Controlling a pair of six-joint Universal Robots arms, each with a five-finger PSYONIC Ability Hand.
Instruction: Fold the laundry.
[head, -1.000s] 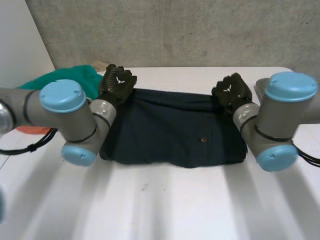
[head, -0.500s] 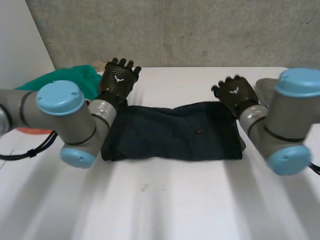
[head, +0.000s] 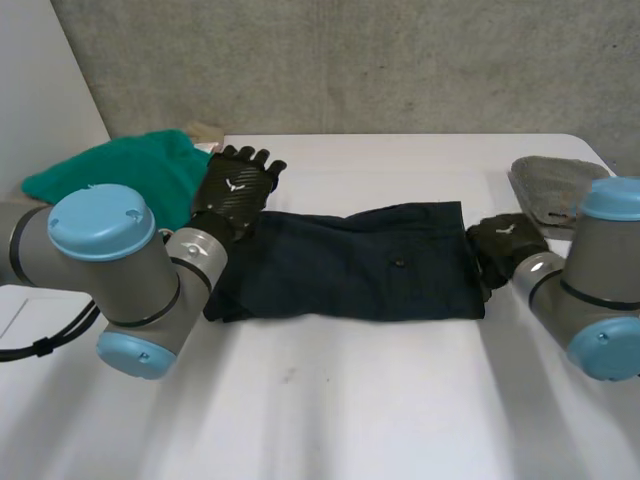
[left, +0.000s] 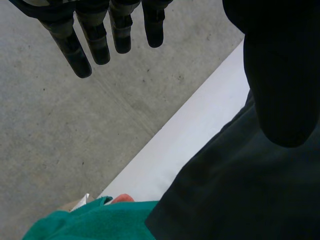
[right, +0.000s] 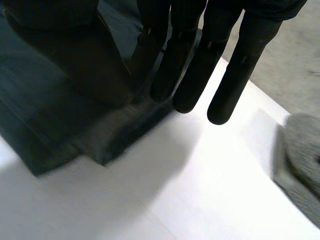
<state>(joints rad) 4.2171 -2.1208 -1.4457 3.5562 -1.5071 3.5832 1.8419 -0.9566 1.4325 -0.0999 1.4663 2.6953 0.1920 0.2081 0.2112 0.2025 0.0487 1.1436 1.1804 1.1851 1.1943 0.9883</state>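
Head view: left hand, right hand both unclenched, at ends of dark garment.

White table, matte top, soft streaked shadows. Grey concrete wall runs along its far edge. White panel adjoins the wall at one end.

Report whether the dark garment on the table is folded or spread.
Folded. The dark garment lies as a narrow band on the table; the right wrist view shows stacked layers at its end.
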